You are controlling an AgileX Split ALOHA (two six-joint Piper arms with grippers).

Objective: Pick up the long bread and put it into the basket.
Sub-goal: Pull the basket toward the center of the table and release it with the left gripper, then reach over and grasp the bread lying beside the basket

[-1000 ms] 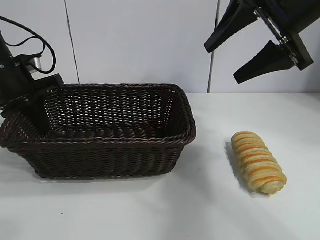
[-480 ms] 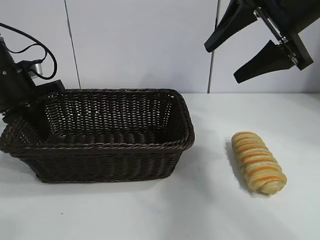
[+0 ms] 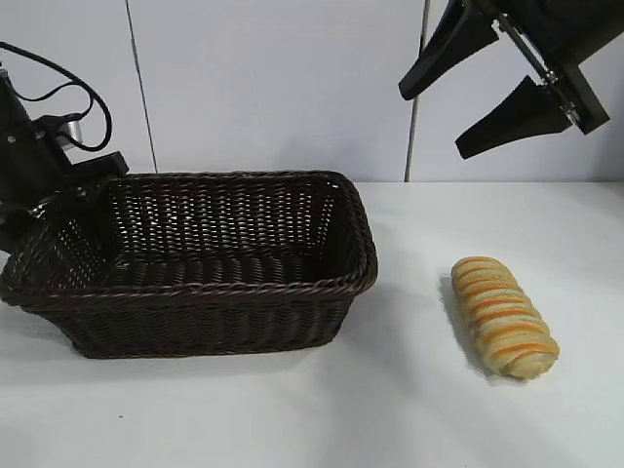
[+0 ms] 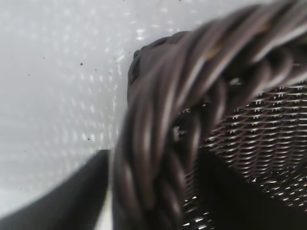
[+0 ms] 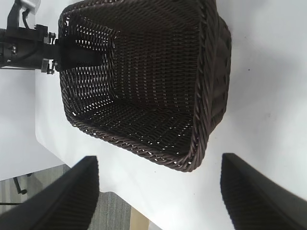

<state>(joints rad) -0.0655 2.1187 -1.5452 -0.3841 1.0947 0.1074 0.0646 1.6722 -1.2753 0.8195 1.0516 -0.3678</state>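
**Operator:** On the table in the exterior view, what is the status?

**Technician:** The long bread [image 3: 504, 316] lies on the white table [image 3: 292, 419], well apart from the basket [image 3: 195, 263] and to its right. The basket is empty. The right gripper [image 3: 492, 93] hangs high above the loaf, fingers apart, holding nothing. The left gripper [image 3: 39, 210] sits at the basket's left end; this view does not settle its finger state.

**Operator:** Left wrist view?

**Technician:** The braided rim [image 4: 158, 143] fills the view. One dark finger [image 4: 62, 196] stands outside the rim and one inside, straddling the wicker with a gap on each side. Judgement: not clamped.

**Operator:** Right wrist view?

**Technician:** Both right fingers [image 5: 72, 196] are spread wide, with the empty basket [image 5: 201, 96] between and beyond them. The loaf is not in this view.

**Operator:** Progress?

**Technician:** No step is complete. Approach, grasp, lift, transfer and release all remain. The right arm appears better placed for the pick.
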